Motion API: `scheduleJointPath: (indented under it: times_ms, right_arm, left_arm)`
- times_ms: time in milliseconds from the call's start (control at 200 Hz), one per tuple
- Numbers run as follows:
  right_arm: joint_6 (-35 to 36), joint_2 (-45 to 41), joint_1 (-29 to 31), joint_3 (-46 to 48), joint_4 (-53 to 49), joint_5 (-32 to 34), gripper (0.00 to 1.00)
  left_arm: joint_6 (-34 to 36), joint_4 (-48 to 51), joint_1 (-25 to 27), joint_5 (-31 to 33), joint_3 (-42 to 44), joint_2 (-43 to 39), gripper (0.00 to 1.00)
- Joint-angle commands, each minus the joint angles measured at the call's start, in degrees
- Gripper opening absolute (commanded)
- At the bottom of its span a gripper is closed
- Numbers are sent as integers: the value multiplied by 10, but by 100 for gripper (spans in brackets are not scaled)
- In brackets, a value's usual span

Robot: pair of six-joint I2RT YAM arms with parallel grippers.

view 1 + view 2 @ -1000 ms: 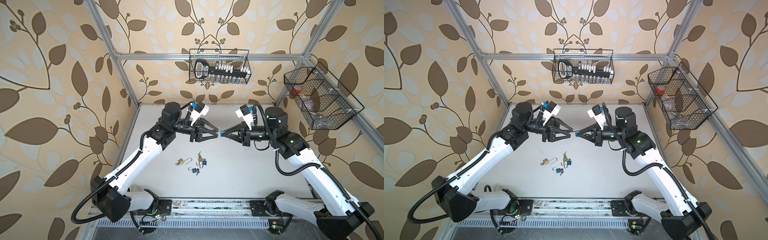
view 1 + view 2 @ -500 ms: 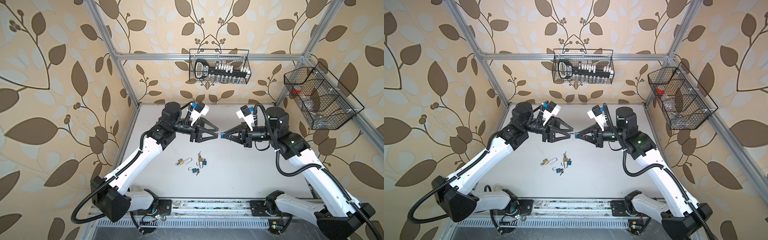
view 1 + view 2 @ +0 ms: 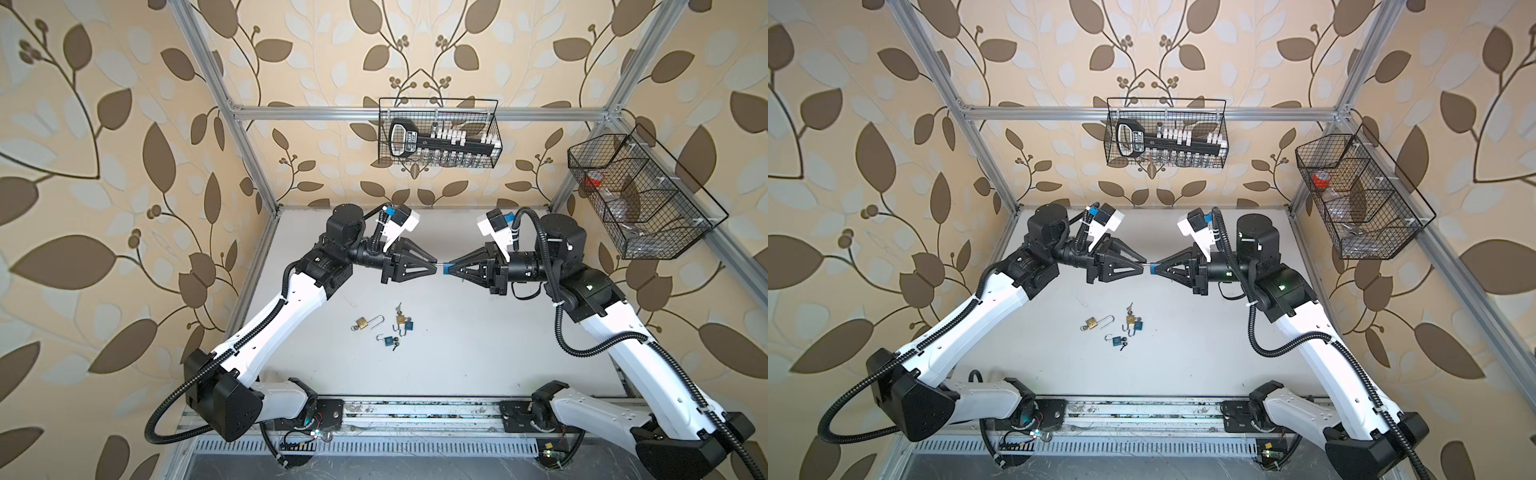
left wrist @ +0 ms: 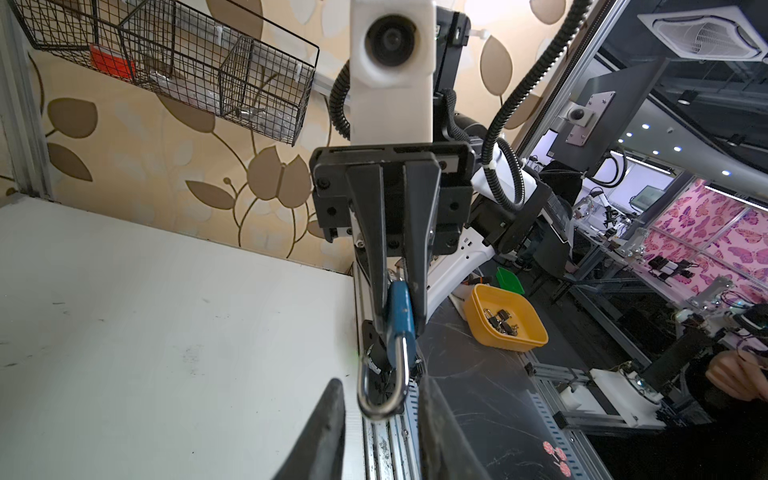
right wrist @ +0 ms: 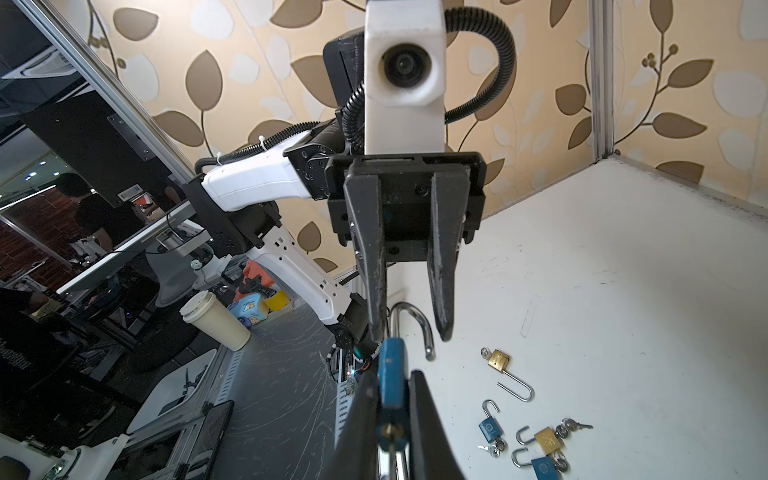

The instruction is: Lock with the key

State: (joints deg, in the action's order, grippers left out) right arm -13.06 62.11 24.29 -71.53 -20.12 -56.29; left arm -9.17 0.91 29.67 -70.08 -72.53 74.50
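The left gripper (image 3: 435,268) reaches in from the left edge of the worktop (image 3: 478,353) and is held above it. Its fingers (image 5: 370,266) are spread and not yet pinching. They stand one on each side of the shackle (image 5: 428,334). Loose padlocks (image 3: 361,323) lie on the worktop below, toward the front edge, and are untouched. The shackle is open: its free leg ends clear of the body. The blue padlock (image 5: 392,374) is suspended in the air about midway between the left and right edges. Its long axis is level, roughly parallel to the rear edge, and in line with both grippers. The shackle end points at the left gripper. The keyway end points into the right gripper (image 3: 449,269), whose fingers (image 4: 415,249) are pressed onto the flat faces of the body. A metal stem at the keyway appears to be the key (image 5: 392,461), but this is not certain. Judged from this layout, the left arm is the nearer one to the shackle. The next move depends on closing the left fingers on the shackle and turning it into line before pushing it along that axis, toward the right, until the free leg seats in the body.
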Motion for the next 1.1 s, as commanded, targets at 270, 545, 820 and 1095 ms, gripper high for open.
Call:
scheduleJointPath:
  times_ms: [270, 545, 820, 1095]
  right_arm:
    - [17, -8, -1, 4, -19, 32, 0]
    - [18, -7, 0, 3, -19, 34, 0]
    - [21, -7, -1, 10, -2, 26, 0]
    - [-11, 15, 13, 15, 41, 7, 0]
  left_arm:
    - [7, -9, 5, -6, -27, -7, 18]
    - [6, -9, 5, -6, -26, -7, 7]
    - [6, -6, 5, -5, -27, -5, 0]
    - [22, 15, 12, -2, -34, 2, 0]
